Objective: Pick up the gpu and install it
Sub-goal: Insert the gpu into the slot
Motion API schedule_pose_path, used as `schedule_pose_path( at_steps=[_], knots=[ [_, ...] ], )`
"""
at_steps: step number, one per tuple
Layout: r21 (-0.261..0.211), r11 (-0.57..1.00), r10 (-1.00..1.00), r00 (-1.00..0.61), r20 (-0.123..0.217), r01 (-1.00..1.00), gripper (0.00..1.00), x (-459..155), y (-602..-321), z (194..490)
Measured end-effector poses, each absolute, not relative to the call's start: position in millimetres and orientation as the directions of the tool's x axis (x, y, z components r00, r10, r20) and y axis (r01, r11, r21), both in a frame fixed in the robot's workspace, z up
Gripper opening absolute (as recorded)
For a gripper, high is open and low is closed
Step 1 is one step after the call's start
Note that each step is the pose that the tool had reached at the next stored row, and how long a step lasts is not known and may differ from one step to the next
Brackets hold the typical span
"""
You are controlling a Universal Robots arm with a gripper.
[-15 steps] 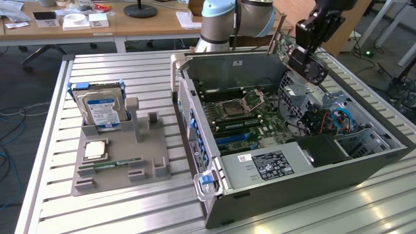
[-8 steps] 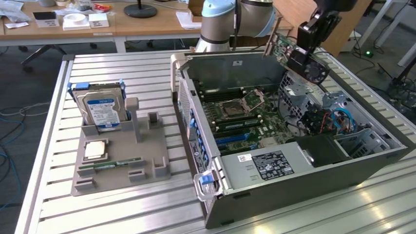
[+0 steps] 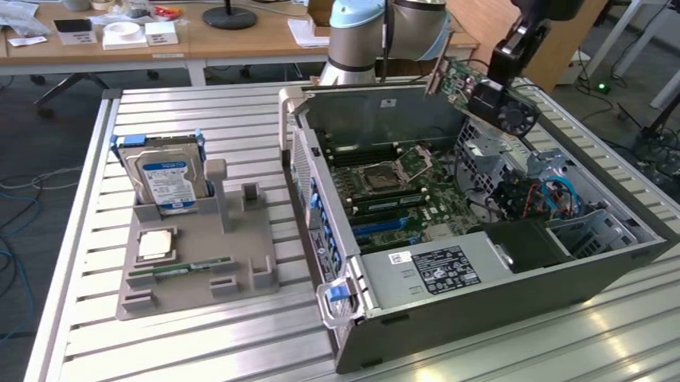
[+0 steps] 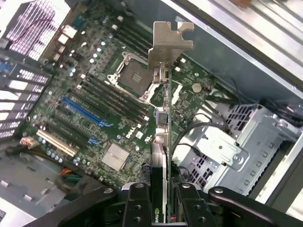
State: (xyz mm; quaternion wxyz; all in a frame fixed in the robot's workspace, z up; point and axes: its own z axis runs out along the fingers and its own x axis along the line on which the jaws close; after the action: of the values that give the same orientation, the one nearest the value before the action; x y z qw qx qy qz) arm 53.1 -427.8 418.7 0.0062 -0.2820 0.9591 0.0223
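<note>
Slatted aluminium formed the counter (image 3: 212, 119), which carried an open computer case (image 3: 478, 302) and, nearer the edge at the exterior view's left, a grey holder (image 3: 197, 298) with a hard drive (image 3: 165, 179) standing in it. Over the case's end nearest the counter's far edge, the hand (image 3: 492, 86) pinched the gpu (image 3: 463, 79), which hung tilted in the air above the motherboard (image 3: 393, 191).

gpu (image 3: 473, 83) above the open case (image 3: 478, 294); hard drive (image 3: 165, 179) stands on tray (image 3: 247, 296).

Silver arm (image 3: 356, 48) with pale-blue caps; black, screw-studded hand (image 4: 162, 201).
</note>
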Motion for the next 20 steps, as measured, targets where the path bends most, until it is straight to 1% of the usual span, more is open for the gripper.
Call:
schedule_pose_path(
  at_steps=[20],
  knots=[
    [0.039,0.592,-0.805,-0.593,-0.024,-0.805,0.26,53.1,-427.8,414.4]
  ],
)
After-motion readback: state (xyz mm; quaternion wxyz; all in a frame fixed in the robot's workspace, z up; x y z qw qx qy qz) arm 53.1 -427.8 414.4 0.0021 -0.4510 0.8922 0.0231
